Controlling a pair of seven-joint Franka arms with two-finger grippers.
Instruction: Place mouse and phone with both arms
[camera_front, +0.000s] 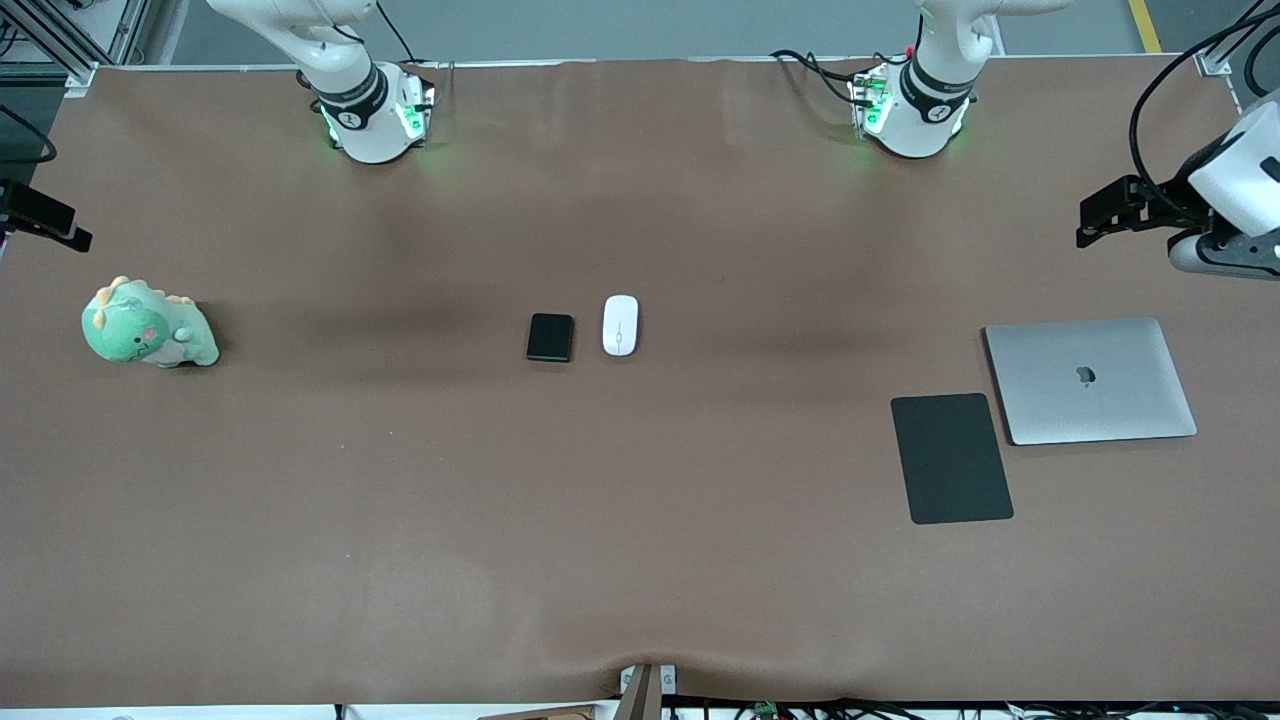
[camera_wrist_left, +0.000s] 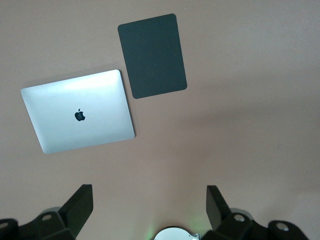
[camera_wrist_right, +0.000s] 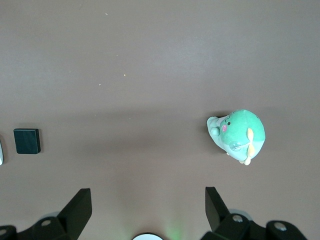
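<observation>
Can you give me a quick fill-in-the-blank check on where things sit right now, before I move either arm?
1. The phone lies beside the white ____ at mid-table.
2. The mouse pad lies beside the closed ____.
3. The plush toy sits toward the ____ arm's end of the table.
4. The left gripper and right gripper both hang ____, holding nothing.

Missing words: mouse; laptop; right; open

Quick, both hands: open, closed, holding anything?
Left hand: open, empty, up over the laptop end.
Right hand: open, empty, up over the plush dinosaur end.
</observation>
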